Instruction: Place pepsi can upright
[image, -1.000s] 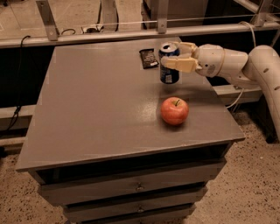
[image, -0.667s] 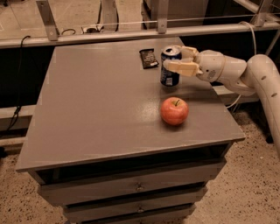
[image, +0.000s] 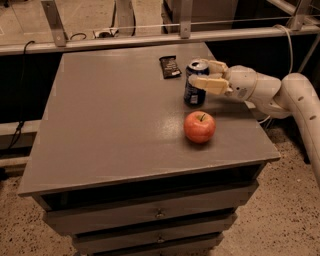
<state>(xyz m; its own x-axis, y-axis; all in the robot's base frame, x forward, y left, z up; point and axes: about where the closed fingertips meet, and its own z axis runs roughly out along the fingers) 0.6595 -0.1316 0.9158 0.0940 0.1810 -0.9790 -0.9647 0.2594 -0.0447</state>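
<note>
Since a second ago the pepsi can (image: 193, 93) has sunk slightly; it stands upright on the desk (image: 110, 115), just behind the apple (image: 199, 126). Reaching in from the apple's right, the gripper (image: 201, 73) is opening its fingers (image: 207, 84) around the can's upper half. A black wrapper (image: 170, 66) lies farther behind the apple.

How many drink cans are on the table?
1. The pepsi can stands upright at the table's far right, between the apple and the black wrapper; the gripper is at its top. None seem hidden.
</note>
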